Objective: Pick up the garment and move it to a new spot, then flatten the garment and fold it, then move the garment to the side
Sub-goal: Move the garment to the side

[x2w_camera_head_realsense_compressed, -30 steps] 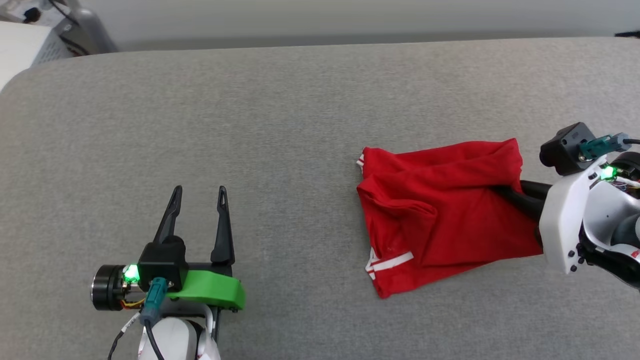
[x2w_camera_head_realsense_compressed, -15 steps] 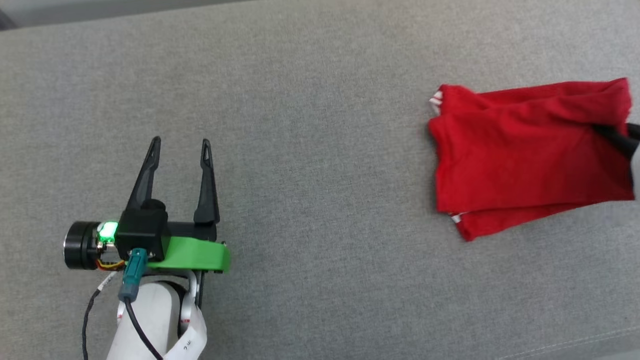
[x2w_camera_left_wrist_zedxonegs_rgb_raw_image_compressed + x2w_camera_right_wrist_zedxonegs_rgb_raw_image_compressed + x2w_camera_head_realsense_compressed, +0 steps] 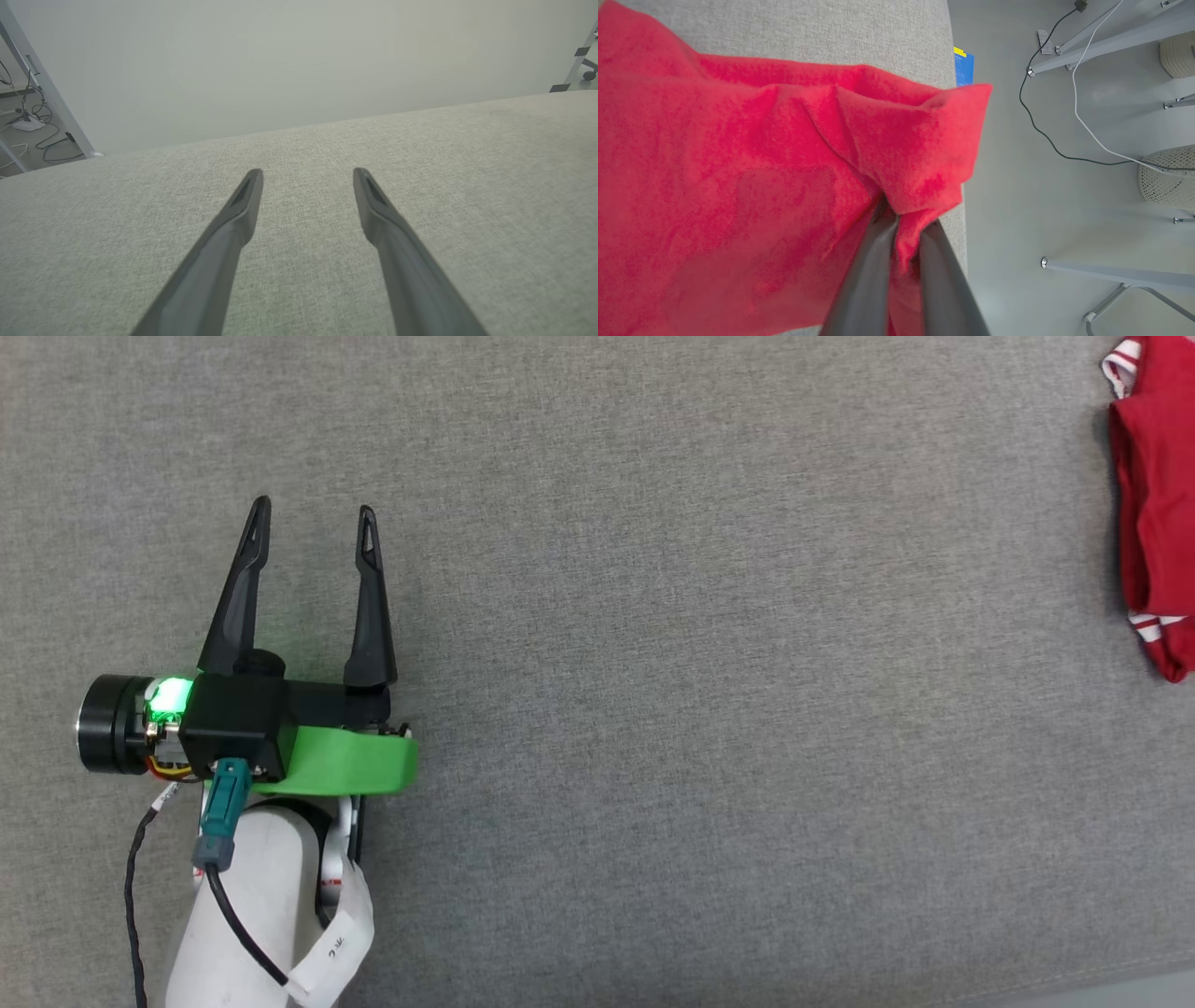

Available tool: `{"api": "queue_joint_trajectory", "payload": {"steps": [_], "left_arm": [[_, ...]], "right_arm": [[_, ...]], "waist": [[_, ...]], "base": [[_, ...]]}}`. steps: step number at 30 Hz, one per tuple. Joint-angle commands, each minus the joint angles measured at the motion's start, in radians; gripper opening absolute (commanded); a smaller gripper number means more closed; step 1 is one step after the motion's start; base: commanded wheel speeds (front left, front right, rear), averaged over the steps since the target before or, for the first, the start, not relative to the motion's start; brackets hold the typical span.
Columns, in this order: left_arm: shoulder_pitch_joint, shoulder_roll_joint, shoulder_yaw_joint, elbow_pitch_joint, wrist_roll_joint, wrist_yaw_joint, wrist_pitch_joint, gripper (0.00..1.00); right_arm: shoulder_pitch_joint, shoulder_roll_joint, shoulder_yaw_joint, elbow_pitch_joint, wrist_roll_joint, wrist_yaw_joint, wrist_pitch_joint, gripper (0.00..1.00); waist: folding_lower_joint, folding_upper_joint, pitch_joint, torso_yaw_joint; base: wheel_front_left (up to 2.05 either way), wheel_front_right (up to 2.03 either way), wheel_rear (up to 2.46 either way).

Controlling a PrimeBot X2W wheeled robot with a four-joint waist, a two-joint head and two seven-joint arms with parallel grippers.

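1. The left claw (image 3: 313,509) stands wide open, its two dark fingers well apart and nothing between them. It holds nothing.
2. In the left wrist view the left claw (image 3: 307,172) hangs over the bare grey pad (image 3: 467,163). Its tips do not touch the cloth.
3. The right claw (image 3: 906,227) is closed narrowly on the shirt (image 3: 738,163). A fold of red fabric is pinched between its two fingers (image 3: 871,270).
4. The right claw's fingertips are buried under that bunched fold, so the tips themselves are hidden.
5. In the head view the shirt (image 3: 1158,504) sits at the far right of the pad (image 3: 700,663), well apart from the left claw.
6. There the frame edge cuts it off, so only a red strip and two striped white cuffs (image 3: 1153,625) show.
7. In the right wrist view the shirt covers most of the pad (image 3: 831,28) and runs off the left and bottom edges.
8. One red corner (image 3: 976,98) reaches past the pad's edge, with the floor (image 3: 1017,196) behind it.
9. How much of the shirt rests on the pad and how much is lifted is hard to make out.
10. On the floor lie cables (image 3: 1064,140), beside metal legs (image 3: 1111,275). A blue and yellow tag (image 3: 963,65) peeks from behind the pad's edge.
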Motion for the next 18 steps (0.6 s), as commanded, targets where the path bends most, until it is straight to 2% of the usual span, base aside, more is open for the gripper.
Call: {"api": "queue_joint_trajectory", "payload": {"steps": [1, 5, 6, 7, 8, 12, 18], "left_arm": [[-0.017, 0.009, 0.0, -0.006, 0.008, 0.008, -0.006, 1.0], [-0.009, 0.009, -0.004, -0.005, 0.008, 0.016, -0.006, 1.0], [-0.007, 0.009, -0.004, -0.003, 0.007, 0.018, -0.006, 1.0], [-0.002, 0.008, -0.005, 0.0, 0.004, 0.019, -0.006, 1.0], [0.002, 0.007, -0.005, 0.004, 0.002, 0.021, -0.006, 1.0], [0.029, -0.004, -0.009, 0.021, -0.012, 0.027, -0.006, 1.0], [0.105, -0.017, 0.0, 0.04, -0.035, 0.04, -0.006, 1.0]], "right_arm": [[-0.024, 0.012, -0.005, 0.024, -0.016, -0.001, -0.011, 0.0], [-0.039, 0.052, -0.017, 0.09, -0.022, -0.001, -0.024, 0.0], [-0.039, 0.06, -0.022, 0.108, -0.023, -0.001, -0.024, 0.07], [-0.037, 0.07, -0.024, 0.125, -0.028, -0.001, -0.024, 0.81], [-0.036, 0.076, -0.03, 0.137, -0.03, -0.001, -0.029, 1.0], [-0.012, 0.072, -0.046, 0.151, -0.063, -0.001, -0.094, 1.0], [0.048, 0.085, -0.099, 0.062, -0.141, -0.001, -0.33, 1.0]], "waist": [[-0.0001, -0.0001, 0.019, 0.015], [-0.0001, -0.0001, -0.003, 0.017], [-0.0001, -0.0001, -0.013, 0.017], [-0.0001, -0.0001, -0.028, 0.019], [-0.0001, -0.0001, -0.042, 0.02], [-0.0001, -0.0001, -0.117, 0.034], [-0.0001, -0.0001, -0.241, 0.05]], "base": [[0.0, 0.0, 0.0], [0.0, 0.0, 0.0], [0.0, 0.0, 0.0], [0.0, 0.0, 0.0], [0.0, 0.0, 0.0], [0.0, 0.0, 0.0], [0.0, 0.0, 0.0]]}}
